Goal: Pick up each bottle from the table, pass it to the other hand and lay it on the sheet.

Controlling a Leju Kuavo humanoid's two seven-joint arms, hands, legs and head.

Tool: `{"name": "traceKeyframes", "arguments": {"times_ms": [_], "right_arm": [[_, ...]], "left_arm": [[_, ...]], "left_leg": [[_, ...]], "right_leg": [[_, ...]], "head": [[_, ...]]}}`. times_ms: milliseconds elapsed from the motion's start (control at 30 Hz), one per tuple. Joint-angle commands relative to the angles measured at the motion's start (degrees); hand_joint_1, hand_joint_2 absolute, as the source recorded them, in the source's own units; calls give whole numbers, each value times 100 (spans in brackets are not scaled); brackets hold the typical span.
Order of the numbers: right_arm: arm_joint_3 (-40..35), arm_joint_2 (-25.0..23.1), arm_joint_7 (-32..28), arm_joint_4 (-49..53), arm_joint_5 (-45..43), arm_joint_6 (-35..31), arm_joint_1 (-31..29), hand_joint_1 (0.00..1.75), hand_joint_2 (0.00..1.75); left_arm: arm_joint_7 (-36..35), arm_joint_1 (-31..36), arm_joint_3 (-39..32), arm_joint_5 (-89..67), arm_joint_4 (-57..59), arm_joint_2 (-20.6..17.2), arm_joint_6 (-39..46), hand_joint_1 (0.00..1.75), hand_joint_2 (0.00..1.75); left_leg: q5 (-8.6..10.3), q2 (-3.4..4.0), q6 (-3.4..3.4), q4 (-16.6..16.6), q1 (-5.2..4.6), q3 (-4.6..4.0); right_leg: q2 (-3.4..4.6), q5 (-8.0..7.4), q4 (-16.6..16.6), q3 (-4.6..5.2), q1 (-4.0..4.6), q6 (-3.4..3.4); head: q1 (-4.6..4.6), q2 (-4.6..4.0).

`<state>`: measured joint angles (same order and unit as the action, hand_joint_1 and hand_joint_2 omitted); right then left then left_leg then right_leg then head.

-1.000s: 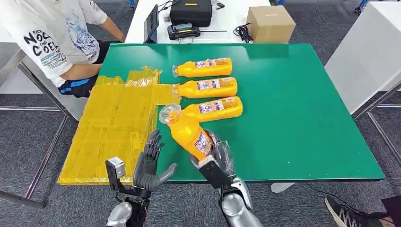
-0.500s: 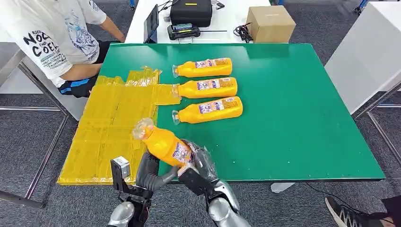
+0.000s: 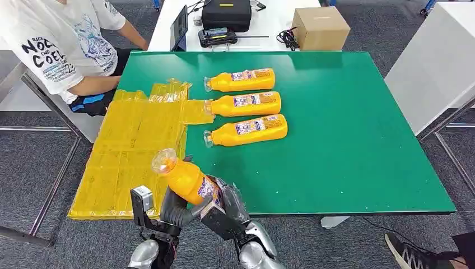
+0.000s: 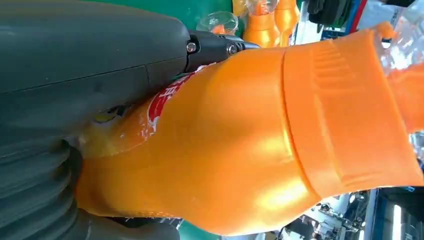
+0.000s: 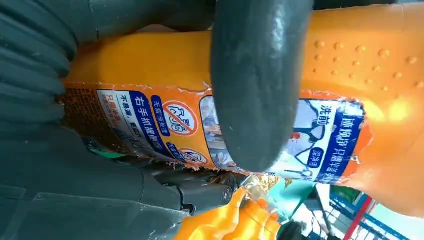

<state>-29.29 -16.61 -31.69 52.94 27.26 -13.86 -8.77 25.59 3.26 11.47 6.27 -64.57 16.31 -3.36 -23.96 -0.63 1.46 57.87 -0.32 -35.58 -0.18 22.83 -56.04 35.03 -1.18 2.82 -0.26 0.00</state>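
Bottle [image 3: 187, 180] — both hands, table edge [image 3: 347, 212]

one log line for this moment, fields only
phase: handover | held bottle: in right robot hand and left robot hand | on table: three bottles | yellow sheet: no bottle

On the held bottle's label [image 5: 260, 145] you can read Chinese print, including "右手抓横柄" and "深网洗". The person's white T-shirt [image 3: 50, 42] shows "NOC" and "COEL"; most other lettering is too small to make out.
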Motion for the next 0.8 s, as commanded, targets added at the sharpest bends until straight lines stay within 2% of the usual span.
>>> {"name": "traceKeyframes", "arguments": {"times_ms": [33, 200, 233, 267, 533, 567, 633, 667, 800], "right_arm": [[-424, 9, -79, -866, 64, -12, -156, 175, 175], [-407, -4, -62, -778, 1, 4, -218, 175, 175], [-407, -4, -56, -775, -1, 14, -232, 175, 175], [-411, -7, -53, -779, 2, 17, -241, 175, 175], [-400, -34, -104, -850, 9, -42, -284, 175, 175], [-388, -34, -102, -847, 8, -60, -291, 175, 175], [-360, -33, -92, -840, 2, -68, -300, 175, 175], [-349, -30, -89, -831, 1, -74, -302, 175, 175], [-359, -14, -34, -814, 61, -71, -297, 175, 175]], "left_arm": [[-198, 250, -20, 547, 519, -112, -474, 0, 175], [-187, 224, 23, 727, 546, -148, -761, 0, 175], [-200, 213, 7, 832, 546, -141, -878, 52, 175], [-203, 205, 21, 864, 538, -146, -934, 175, 175], [-437, 185, 132, 1431, 636, -206, -1694, 175, 175], [-432, 174, 144, 1443, 636, -206, -1725, 175, 175], [-426, 155, 190, 1427, 595, -227, -1742, 175, 175], [-426, 153, 184, 1427, 590, -228, -1727, 175, 175], [-360, 127, 89, 1483, 461, -192, -1651, 175, 175]], "left_leg": [[-6, 3, -7, -7, 6, 22], [-6, 7, -8, -7, 5, 28], [-12, 8, -12, -4, 11, 37], [-15, 9, -14, -5, 14, 47], [-10, 8, -10, -6, 9, 33], [-19, 11, -15, -5, 14, 51], [-6, 8, -7, -5, 4, 22], [-15, 10, -12, -5, 11, 43], [-5, 7, -5, -4, 3, 20]], "right_leg": [[1, 5, 9, -22, 6, -9], [2, 5, 8, -25, 6, -10], [2, 9, 9, -37, 12, -15], [3, 12, 12, -47, 15, -18], [2, 8, 9, -31, 10, -13], [3, 15, 11, -50, 16, -19], [2, 5, 6, -20, 5, -9], [3, 13, 10, -42, 12, -15], [2, 4, 4, -16, 3, -8]], "head": [[0, 0], [0, 0], [0, 0], [0, 0], [0, 0], [0, 0], [0, 0], [0, 0], [0, 0]]}}
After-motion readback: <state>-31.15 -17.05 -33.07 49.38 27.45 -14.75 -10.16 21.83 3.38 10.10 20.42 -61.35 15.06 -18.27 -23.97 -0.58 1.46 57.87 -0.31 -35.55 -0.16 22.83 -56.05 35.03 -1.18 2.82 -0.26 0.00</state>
